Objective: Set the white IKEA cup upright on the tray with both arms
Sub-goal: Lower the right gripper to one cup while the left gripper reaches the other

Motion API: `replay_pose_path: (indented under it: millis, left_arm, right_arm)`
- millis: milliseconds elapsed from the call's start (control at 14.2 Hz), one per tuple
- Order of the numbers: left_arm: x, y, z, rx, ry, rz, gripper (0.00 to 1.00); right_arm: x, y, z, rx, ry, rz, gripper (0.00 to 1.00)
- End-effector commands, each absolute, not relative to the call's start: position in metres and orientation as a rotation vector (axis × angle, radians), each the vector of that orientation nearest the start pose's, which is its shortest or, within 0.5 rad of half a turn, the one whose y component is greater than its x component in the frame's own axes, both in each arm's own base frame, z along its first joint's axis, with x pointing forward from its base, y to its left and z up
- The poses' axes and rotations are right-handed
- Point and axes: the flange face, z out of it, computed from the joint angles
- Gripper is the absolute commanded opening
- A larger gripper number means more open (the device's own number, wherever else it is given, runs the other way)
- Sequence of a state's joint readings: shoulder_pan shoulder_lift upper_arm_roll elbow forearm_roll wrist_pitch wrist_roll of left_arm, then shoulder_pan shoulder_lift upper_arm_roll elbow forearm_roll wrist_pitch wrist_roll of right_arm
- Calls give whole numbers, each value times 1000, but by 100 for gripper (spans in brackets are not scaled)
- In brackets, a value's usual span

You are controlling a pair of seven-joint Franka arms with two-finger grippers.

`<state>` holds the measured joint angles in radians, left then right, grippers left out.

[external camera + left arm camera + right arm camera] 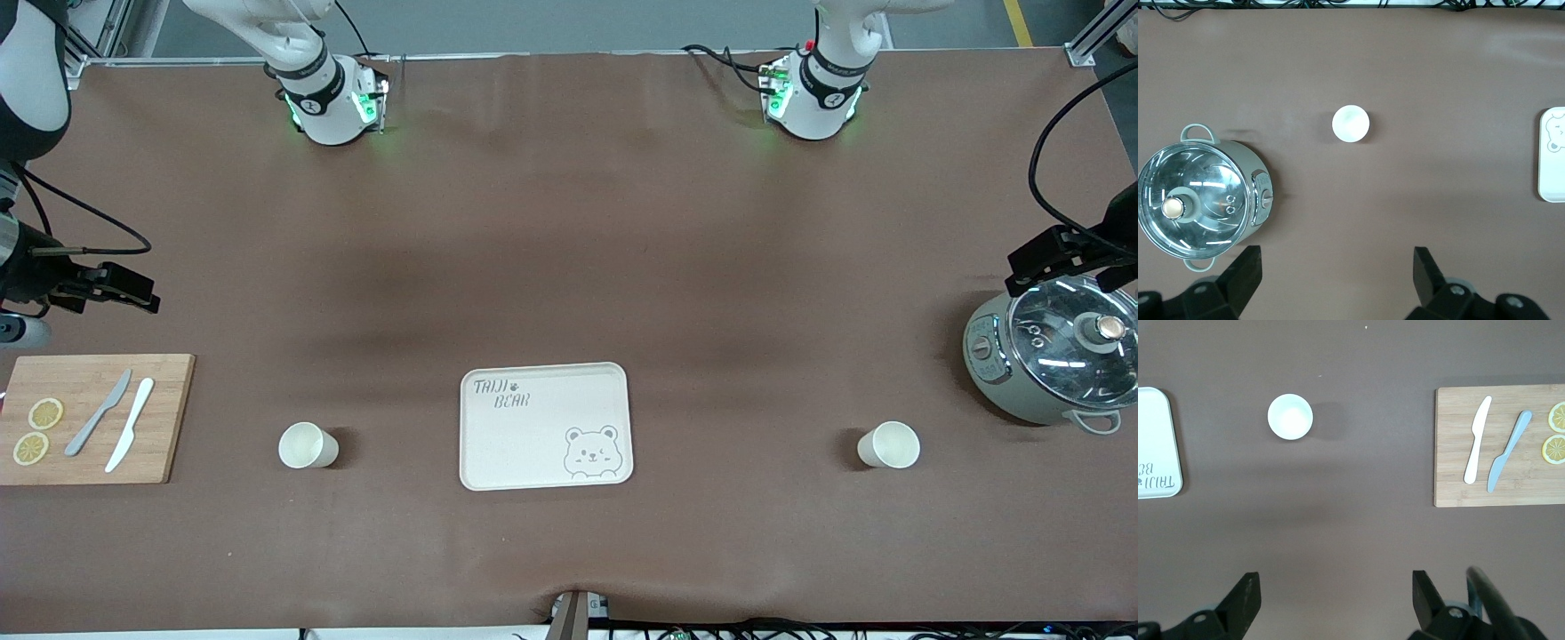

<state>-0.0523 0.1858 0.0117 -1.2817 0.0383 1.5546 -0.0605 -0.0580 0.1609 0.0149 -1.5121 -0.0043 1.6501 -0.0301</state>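
Observation:
The cream tray (533, 444) printed "TAIJI BEAR" lies flat mid-table, near the front camera, with nothing on it. Two white cups stand upright on the brown table. One cup (308, 445) is beside the tray toward the right arm's end and shows in the right wrist view (1290, 417). The other cup (889, 444) is toward the left arm's end and shows in the left wrist view (1351, 124). My left gripper (1337, 263) (1031, 267) is open and empty, high beside the pot. My right gripper (1336, 587) is open and empty, above the table by the cutting board (133, 289).
A grey-green pot with a glass lid (1058, 356) stands at the left arm's end. A wooden cutting board (169, 418) at the right arm's end bears two knives (129, 425) and two lemon slices (37, 431). Cables run along the table's front edge.

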Motion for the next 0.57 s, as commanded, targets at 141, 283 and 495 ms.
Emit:
replay_pose_path:
  millis: [141,283,495]
  left_arm:
    - [602,-19,655,-3118,-12,-114,100]
    - [600,-18,658,-3122,-11,-121,100]
    - [601,-18,650,-3125,-37,-78,100]
  right_arm:
    - [603,-26,567,-3166,13,25,100]
    - [603,-26,567,-3166,13,25,100]
    - [603,-26,567,-3166,13,28,100]
